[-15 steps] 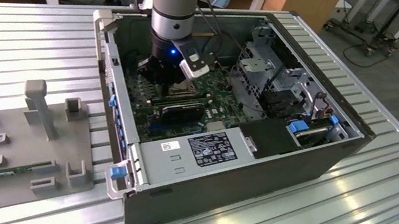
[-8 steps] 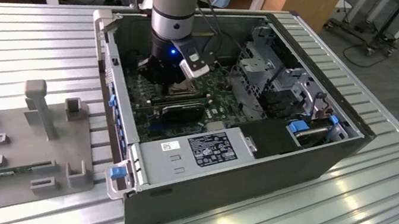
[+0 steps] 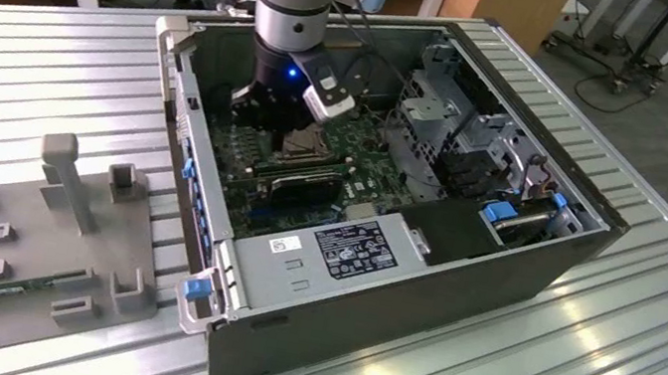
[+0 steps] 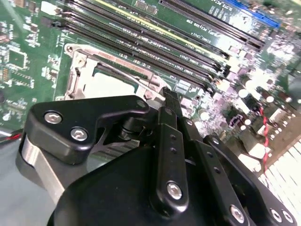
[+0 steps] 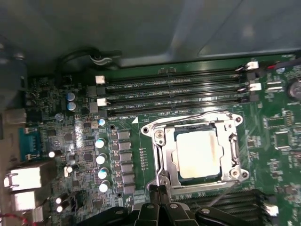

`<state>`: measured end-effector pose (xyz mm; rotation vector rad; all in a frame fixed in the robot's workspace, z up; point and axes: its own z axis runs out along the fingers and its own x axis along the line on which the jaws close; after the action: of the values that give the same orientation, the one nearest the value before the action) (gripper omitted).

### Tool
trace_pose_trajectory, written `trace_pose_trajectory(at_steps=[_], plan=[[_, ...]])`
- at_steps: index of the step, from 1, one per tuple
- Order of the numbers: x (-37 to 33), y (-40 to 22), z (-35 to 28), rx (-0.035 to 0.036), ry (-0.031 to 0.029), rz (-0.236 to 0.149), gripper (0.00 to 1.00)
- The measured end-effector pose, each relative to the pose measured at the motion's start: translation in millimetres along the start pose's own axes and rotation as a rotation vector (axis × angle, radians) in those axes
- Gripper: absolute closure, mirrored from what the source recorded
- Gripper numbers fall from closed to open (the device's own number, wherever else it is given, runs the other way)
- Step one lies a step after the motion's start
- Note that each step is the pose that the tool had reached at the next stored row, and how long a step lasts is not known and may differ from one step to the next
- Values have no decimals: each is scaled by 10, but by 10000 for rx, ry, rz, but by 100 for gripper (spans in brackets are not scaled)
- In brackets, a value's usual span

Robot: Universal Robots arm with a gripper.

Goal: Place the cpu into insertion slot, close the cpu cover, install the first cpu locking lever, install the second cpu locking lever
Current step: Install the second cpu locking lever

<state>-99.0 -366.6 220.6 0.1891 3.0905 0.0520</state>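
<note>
The cpu [image 5: 197, 153] lies flat in the insertion slot [image 3: 304, 146], its pale metal top showing through the cut-out. The cpu cover [image 5: 231, 150] is folded down around it as a silvery frame. One wire locking lever [image 5: 188, 117] runs along the socket edge beside the memory slots. Another thin wire [image 5: 221, 195] slants up at the opposite edge. My gripper [image 5: 159, 189] is shut, its narrow black tips together at a corner of the socket, by the end of a lever. In the second wrist view the gripper [image 4: 169, 101] is just beyond the cpu [image 4: 110, 84] and the cover [image 4: 77, 77].
The arm reaches down into an open computer case [image 3: 425, 293] lying on a slatted metal table. Long black memory slots [image 5: 174, 94] and a row of capacitors [image 5: 101, 157] flank the socket. A power supply [image 3: 339, 244] and drive cage [image 3: 453, 116] crowd the case. A grey fixture [image 3: 31, 240] lies at the exterior view's left.
</note>
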Motion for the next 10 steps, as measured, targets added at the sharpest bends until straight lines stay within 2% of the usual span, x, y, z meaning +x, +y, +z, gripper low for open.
trace_pose_trajectory(at_steps=[2,10], plan=[[-1,1,-30,2,1,-1,90],[-2,1,-46,5,3,0,90]])
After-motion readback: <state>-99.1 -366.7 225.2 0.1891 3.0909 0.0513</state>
